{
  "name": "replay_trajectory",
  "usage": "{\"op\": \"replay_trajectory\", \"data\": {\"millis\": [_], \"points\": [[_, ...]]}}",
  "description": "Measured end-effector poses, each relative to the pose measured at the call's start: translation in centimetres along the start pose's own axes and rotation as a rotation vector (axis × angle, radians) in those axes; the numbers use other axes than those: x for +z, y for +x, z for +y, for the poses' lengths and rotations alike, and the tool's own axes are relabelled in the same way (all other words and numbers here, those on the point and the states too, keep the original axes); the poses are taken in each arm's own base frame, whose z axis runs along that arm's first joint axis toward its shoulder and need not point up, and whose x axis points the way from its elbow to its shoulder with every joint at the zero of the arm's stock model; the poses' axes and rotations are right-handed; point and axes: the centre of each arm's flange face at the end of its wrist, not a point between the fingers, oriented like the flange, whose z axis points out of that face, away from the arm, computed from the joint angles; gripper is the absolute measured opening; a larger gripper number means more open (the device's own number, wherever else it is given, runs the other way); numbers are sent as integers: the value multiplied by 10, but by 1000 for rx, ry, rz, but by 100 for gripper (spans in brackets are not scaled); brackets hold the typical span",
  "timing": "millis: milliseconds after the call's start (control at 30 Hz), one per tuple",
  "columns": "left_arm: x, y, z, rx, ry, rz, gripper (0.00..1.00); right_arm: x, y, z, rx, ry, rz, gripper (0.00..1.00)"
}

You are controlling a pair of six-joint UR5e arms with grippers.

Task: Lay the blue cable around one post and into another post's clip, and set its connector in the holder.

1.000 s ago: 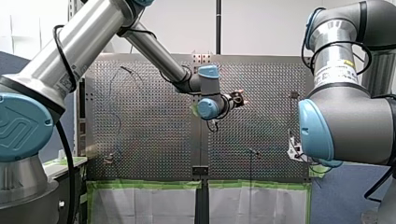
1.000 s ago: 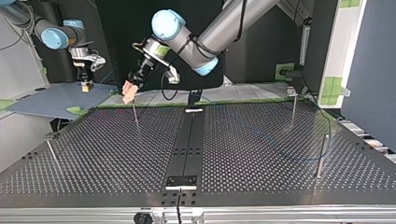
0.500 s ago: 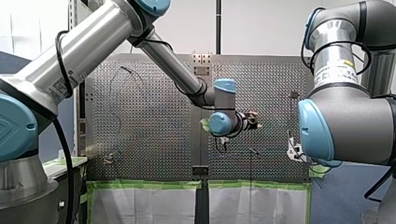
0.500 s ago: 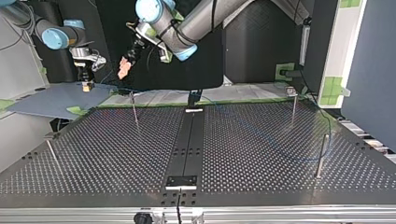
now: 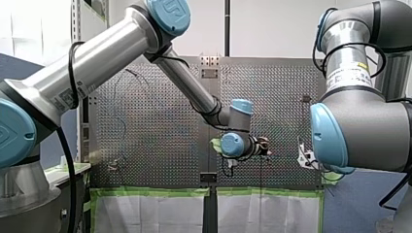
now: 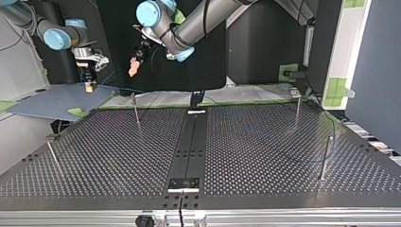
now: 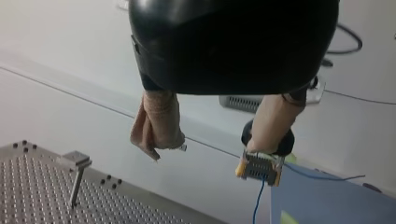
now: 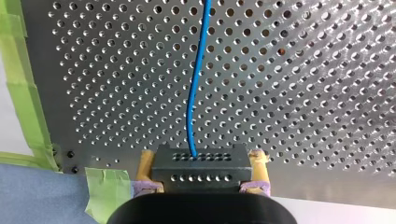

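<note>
The black connector (image 8: 201, 168) sits between the yellow pads of my right gripper (image 8: 201, 176), which is shut on it. The blue cable (image 8: 196, 84) runs from it over the perforated table. In the top view my right gripper (image 6: 88, 84) holds the connector beyond the table's far left corner, and the cable (image 6: 302, 162) curves faintly past the right-hand posts. My left gripper (image 7: 212, 147) is open, with nothing between its beige pads (image 7: 156, 123). It hangs in the air close to the connector (image 7: 259, 167). In the top view my left gripper (image 6: 135, 66) is above the far left post (image 6: 136, 109).
Thin posts stand on the table: two at the top view's right (image 6: 297, 111) (image 6: 325, 158) and one at the near left (image 6: 52, 156). A post with a clip (image 7: 74, 179) shows below my left gripper. A dark strip (image 6: 189, 151) runs down the table's middle.
My left arm has swung away from the far left post, down and toward my right gripper. In the front view it moved right and down. My right arm has stayed still with the connector.
</note>
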Motion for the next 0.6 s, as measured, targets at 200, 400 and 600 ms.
{"op": "replay_trajectory", "data": {"millis": [200, 400, 600], "points": [[16, 13, 11, 0, -36, 15, 100, -3, -3, -2, -4, 3, -4, 0], [32, 23, 29, 4, -73, 37, 100, -4, -3, -2, -4, 4, -3, 0], [52, 30, 55, -8, -110, 34, 100, -4, -3, -3, -5, 5, -3, 0]]}}
